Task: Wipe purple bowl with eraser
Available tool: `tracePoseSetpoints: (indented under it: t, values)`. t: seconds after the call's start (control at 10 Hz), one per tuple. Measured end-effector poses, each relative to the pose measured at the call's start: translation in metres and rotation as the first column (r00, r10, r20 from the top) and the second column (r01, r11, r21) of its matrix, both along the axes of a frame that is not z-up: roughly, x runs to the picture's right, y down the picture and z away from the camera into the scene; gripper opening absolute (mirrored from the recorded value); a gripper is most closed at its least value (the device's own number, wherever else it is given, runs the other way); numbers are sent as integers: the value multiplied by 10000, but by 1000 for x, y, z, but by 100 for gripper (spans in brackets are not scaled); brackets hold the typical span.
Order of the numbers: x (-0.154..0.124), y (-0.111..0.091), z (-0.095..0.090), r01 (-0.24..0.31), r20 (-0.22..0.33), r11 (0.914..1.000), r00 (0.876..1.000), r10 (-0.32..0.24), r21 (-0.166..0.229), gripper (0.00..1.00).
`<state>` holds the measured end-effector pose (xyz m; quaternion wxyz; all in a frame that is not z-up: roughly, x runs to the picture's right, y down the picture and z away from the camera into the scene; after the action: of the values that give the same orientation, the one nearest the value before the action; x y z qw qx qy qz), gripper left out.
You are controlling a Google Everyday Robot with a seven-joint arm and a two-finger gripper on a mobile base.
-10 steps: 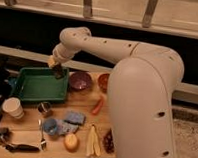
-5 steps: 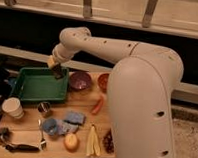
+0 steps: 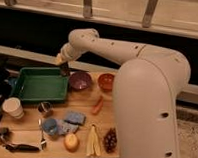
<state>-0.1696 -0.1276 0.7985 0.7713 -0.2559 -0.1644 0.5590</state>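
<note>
1. Though the pose differs a little from a second ago, the gripper (image 3: 64, 71) still hangs just beside the purple bowl (image 3: 80, 81), on the side towards the green tray (image 3: 39, 85) and above the bowl's rim.
2. The fingers are closed. The small dark block at their tip is the gripper itself, and I see nothing held in it.
3. The purple bowl sits upright on the bench (image 3: 84, 99), with the orange-red bowl (image 3: 106, 81) just beside it on the side away from the tray.
4. Wiping has not begun: the gripper is beside the bowl, not inside it, and I see no contact.
5. The next move probably needs a short shift over the purple bowl, then a gentle descent onto its inner surface.
6. Pressing hard could push the purple bowl against its orange-red neighbour.
</note>
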Motion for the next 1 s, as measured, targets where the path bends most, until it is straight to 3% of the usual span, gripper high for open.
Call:
tracePoseSetpoints:
  t: [0.4, 0.6, 0.9, 1.0]
  values:
    - [82, -35, 18, -1195, -622, 9926, 9908, 1205, 195, 0]
    - [107, -36, 26, -1714, -867, 9852, 9814, 1713, 59, 0]
    - [124, -20, 45, -2363, -1387, 9714, 9631, 2309, -237, 0]
    - [124, -19, 47, -2387, -1426, 9708, 9620, 2329, -251, 0]
